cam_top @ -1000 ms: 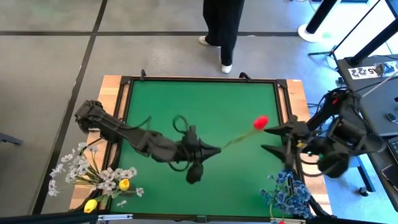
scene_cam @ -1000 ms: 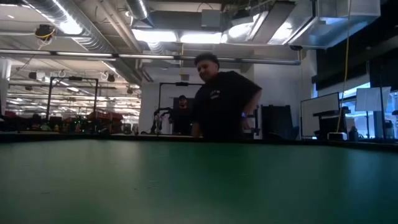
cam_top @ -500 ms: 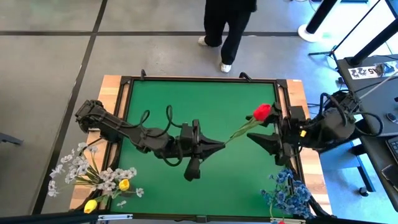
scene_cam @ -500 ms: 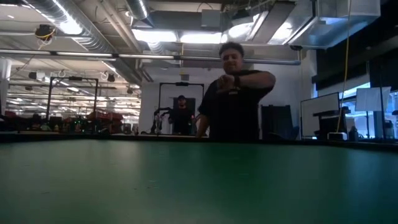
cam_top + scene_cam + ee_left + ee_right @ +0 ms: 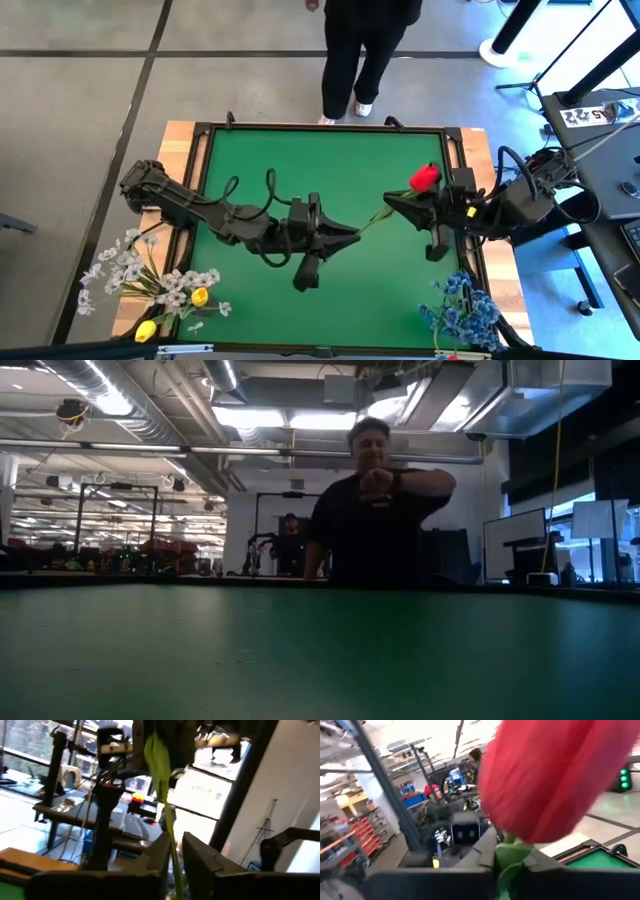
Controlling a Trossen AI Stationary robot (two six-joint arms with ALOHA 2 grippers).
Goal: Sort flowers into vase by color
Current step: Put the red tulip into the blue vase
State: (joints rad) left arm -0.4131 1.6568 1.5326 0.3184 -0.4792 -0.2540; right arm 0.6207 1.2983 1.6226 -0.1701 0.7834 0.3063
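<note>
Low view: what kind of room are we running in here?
Probably a large open lab or workshop. Exposed ceiling ducts and strip lights run overhead, metal racks stand far back, monitors sit at the side, and a person stands beyond the green table.

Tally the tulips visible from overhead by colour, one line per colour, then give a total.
Red tulip, stem spanning between the left end effector and the right end effector: 1
Yellow tulips, in the white spray bunch at the table's near left corner: 2
Total: 3
</note>
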